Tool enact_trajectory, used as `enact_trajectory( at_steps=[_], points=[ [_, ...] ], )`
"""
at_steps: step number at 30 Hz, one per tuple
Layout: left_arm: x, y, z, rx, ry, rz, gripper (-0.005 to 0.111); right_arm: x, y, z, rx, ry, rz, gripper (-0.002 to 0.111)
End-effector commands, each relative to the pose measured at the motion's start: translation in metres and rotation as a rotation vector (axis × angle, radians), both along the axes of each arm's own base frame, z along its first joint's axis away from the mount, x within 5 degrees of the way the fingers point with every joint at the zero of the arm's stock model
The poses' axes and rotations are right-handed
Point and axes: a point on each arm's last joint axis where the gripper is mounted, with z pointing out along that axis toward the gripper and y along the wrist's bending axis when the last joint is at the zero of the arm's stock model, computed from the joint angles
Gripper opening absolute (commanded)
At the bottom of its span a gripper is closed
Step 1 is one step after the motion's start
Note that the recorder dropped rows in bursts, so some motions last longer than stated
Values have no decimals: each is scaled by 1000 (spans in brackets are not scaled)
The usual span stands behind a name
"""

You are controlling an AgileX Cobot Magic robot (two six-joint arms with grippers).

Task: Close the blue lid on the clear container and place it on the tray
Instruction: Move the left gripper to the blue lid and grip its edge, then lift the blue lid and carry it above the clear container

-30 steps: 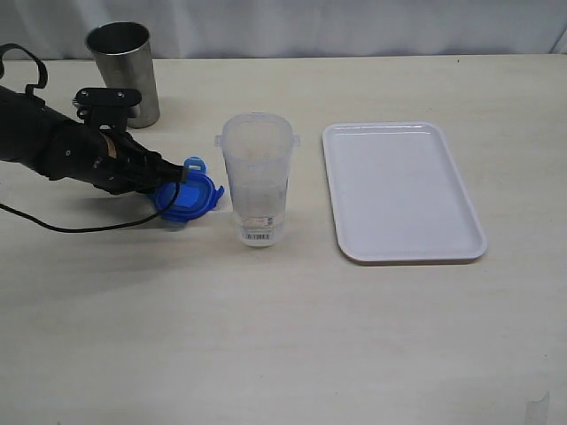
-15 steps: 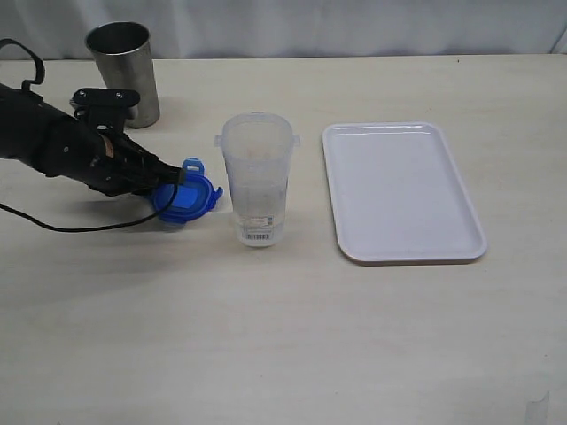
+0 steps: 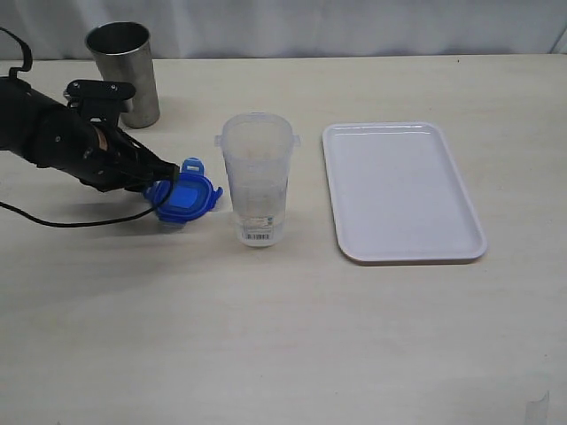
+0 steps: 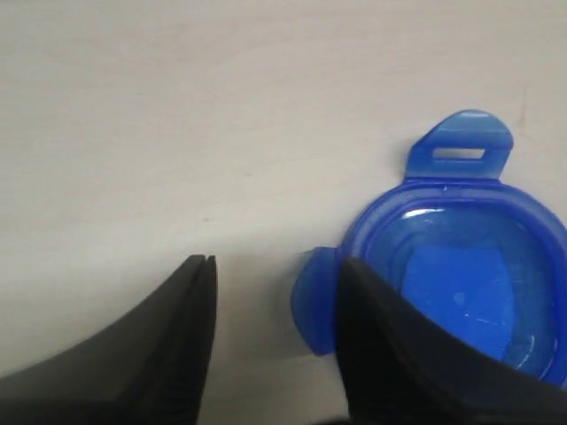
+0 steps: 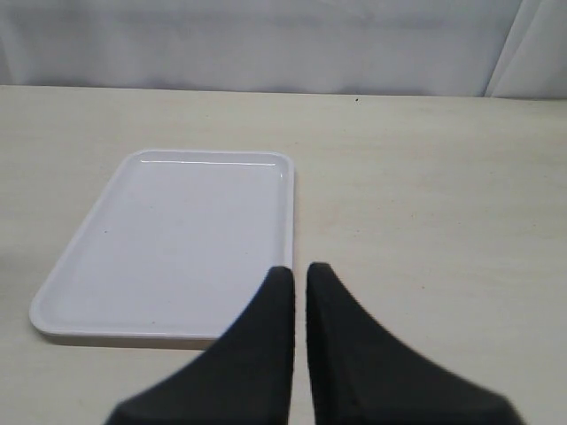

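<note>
On the left of the table, the exterior view shows the left gripper [image 3: 164, 189] reaching low to the blue lid [image 3: 188, 197], which lies just beside the upright clear container [image 3: 256, 177], probably to pick it up. The left wrist view has the jaws part spread, one finger [image 4: 390, 354] over the lid's rim and a flap between them, nothing pinched. The right wrist view shows the right gripper [image 5: 299, 270] pressed together near the tray [image 5: 168, 230], seemingly waiting.

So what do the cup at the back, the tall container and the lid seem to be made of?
The metal cup: probably stainless steel, brushed grey with soft reflections. The clear container: transparent plastic, slightly cloudy, with the table showing through it. The blue lid: glossy, somewhat translucent blue plastic, judging by its highlights and moulded flaps.
</note>
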Motion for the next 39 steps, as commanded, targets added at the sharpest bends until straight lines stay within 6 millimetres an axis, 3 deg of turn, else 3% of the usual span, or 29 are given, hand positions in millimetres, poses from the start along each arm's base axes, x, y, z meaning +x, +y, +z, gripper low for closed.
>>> enact_trajectory(
  at_steps=[1,6,12,32,34,35,39],
  points=[
    [0,0,-9,1,16,-1,40,0,0,0,2,-7,-4,5],
    [2,-1,-9,-10,-2,-3,36,0,0,0,2,-7,-4,5],
    [1,-1,-9,-19,9,16,17,0,0,0,2,-7,-4,5],
    [-7,-13,-11,4,49,-19,17,0,0,0,2,-7,-4,5],
    [-8,-12,-12,19,64,-26,10,0,0,0,2,-7,-4,5],
    [-8,-12,-12,29,63,-41,1,0,0,0,2,-7,-4,5],
    [-8,-12,-12,31,63,-45,0,0,0,0,2,-7,-4,5]
  ],
)
